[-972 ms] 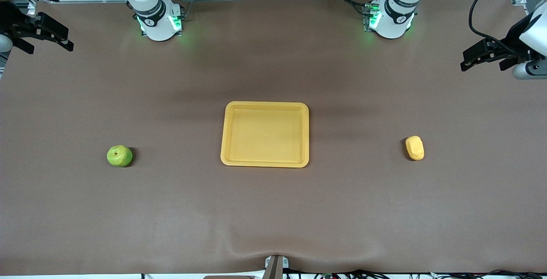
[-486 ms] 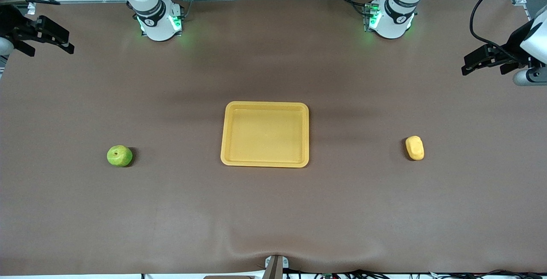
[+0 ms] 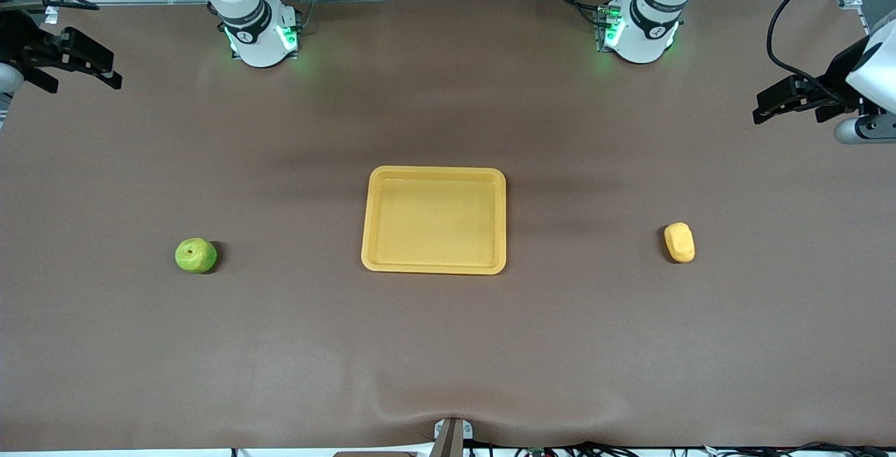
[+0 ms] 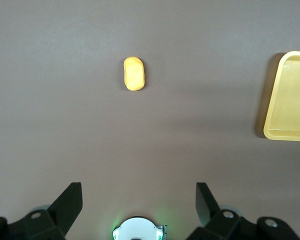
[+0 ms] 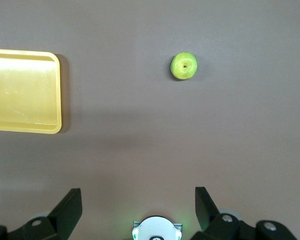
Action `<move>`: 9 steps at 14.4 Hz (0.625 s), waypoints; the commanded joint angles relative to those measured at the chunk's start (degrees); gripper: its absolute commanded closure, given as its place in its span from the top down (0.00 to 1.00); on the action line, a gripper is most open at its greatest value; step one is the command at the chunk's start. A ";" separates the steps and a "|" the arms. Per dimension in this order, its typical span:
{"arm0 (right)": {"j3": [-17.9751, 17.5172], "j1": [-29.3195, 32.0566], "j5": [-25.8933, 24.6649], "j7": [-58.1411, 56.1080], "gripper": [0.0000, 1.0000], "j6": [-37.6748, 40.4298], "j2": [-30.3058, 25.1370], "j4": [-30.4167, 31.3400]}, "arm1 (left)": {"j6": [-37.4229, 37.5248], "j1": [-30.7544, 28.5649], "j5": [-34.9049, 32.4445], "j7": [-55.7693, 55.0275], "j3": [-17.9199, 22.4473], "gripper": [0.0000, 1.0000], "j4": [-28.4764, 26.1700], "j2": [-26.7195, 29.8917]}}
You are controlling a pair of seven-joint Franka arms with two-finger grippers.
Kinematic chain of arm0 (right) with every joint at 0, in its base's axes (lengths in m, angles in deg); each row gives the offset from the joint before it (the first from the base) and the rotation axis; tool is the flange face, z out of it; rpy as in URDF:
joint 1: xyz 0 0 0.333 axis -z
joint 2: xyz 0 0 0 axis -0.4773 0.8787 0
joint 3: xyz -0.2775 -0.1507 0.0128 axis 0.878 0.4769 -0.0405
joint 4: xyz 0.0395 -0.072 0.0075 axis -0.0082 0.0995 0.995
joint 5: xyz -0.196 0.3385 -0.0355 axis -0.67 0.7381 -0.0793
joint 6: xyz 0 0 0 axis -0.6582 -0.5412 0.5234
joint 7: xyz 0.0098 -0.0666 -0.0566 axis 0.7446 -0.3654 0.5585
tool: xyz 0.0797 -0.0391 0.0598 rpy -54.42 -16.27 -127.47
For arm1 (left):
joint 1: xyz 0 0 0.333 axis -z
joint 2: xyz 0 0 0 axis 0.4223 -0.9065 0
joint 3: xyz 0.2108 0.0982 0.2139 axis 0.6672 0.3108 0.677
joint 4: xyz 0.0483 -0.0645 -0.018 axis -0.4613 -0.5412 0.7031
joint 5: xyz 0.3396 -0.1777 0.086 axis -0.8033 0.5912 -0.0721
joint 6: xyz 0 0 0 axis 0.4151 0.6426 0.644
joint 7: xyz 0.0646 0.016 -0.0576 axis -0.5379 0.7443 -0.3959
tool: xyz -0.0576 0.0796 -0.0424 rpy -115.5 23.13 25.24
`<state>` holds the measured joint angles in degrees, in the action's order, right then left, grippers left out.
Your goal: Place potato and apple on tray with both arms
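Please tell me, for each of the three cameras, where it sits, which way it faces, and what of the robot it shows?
Front view: high across the table, facing both bases; shows the left end effector and right end effector, both open, above the table's ends.
Left wrist view: looks down past its own fingers at the potato.
Right wrist view: looks down past its own fingers at the apple.
Shared: both wrist views show the tray.

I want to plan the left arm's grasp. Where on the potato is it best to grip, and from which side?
Probably from above, closing across the short middle of the potato. It lies flat and alone on the table, long axis running toward the front camera, so its narrow width suits the open left end effector.
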<state>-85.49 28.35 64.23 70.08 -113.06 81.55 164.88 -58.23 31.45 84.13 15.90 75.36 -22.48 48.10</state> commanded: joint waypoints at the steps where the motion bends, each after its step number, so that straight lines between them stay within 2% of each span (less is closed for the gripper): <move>1: -0.32 0.86 -0.49 0.62 1.00 0.01 0.33 0.68 | -0.48 -0.05 0.30 0.10 0.16 1.00 -0.81 0.18; 6: -0.32 0.33 -0.22 0.00 1.00 -0.43 3.75 1.38 | -0.74 -0.05 0.13 0.10 0.16 1.00 -1.60 -0.09; 9: -0.32 0.77 -0.22 -0.09 1.00 -6.73 3.85 10.04 | -1.26 -0.49 0.13 0.10 0.16 1.00 -2.48 -0.17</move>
<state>-85.56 28.52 64.24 70.07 -115.72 85.86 169.16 -58.49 31.32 84.13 15.88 75.39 -24.21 47.77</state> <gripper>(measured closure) 0.000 0.000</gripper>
